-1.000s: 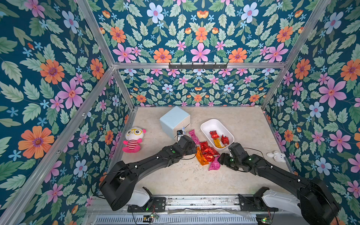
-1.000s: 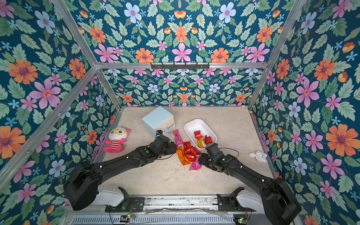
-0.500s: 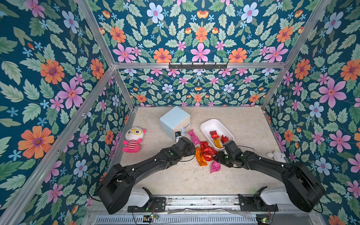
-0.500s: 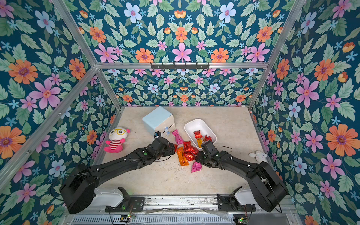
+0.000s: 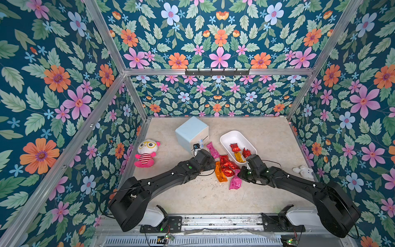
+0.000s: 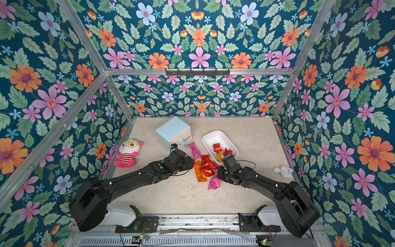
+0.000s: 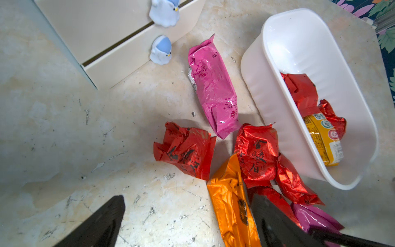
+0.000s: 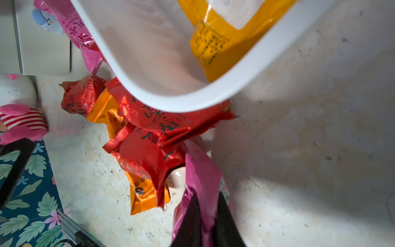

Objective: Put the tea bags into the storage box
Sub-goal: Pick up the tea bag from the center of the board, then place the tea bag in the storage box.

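The white storage box (image 5: 234, 138) stands right of centre and holds red and yellow tea bags (image 5: 238, 153). Against its near wall lies a heap of red and orange tea bags (image 5: 226, 166); another pink one (image 5: 212, 149) lies beside the cabinet. My right gripper (image 8: 208, 210) is shut on a pink tea bag (image 8: 203, 177), which lies at the heap's near edge in both top views (image 6: 214, 183). My left gripper (image 7: 186, 216) is open and low over the table left of the heap. An orange tea bag (image 7: 229, 205) lies just inside one of its fingers (image 7: 273, 222).
A pale blue drawer cabinet (image 5: 191, 132) with bird-shaped knobs stands behind my left gripper. A pink and white plush doll (image 5: 146, 153) lies at the left wall, and a small white toy (image 5: 303, 172) at the right wall. Floral walls enclose the table.
My right gripper's jaws have closed onto the pink tea bag at the near edge of the heap. The left arm has hardly moved and stays open.
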Controlling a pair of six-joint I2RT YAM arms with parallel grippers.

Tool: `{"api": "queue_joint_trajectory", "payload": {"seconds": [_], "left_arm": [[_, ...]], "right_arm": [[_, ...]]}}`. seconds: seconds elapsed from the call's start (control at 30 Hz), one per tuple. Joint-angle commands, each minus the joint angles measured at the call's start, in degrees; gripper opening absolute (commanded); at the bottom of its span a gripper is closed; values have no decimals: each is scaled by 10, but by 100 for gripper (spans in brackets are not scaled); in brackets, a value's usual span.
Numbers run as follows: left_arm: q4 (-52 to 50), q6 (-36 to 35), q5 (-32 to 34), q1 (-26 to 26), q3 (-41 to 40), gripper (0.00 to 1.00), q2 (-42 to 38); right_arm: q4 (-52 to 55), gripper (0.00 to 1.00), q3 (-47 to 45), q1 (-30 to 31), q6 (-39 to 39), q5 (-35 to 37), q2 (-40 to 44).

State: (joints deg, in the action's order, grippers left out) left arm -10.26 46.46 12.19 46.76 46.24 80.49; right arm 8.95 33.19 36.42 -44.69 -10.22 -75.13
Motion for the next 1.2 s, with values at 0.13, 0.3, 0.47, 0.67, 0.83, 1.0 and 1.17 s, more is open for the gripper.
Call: {"api": "queue_joint_trajectory", "payload": {"seconds": [0.13,0.3,0.47,0.67,0.83,1.0,1.17], "left_arm": [[-11,-19,4,0,32,99,23],[-10,-18,8,0,39,99,24],[-3,-12,7,0,34,99,21],[-1,-1,6,0,31,99,22],[0,4,5,0,23,99,17],[-1,7,6,0,9,99,4],[-3,13,10,0,-8,99,-14]], "right_arm": [[60,6,16,1,27,-23,33],[104,5,29,1,26,-39,101],[150,4,73,1,28,-36,149],[151,4,155,-1,56,22,112],[118,4,211,-19,82,58,38],[83,4,257,-66,109,64,-32],[70,5,320,-101,146,64,-113]]}}
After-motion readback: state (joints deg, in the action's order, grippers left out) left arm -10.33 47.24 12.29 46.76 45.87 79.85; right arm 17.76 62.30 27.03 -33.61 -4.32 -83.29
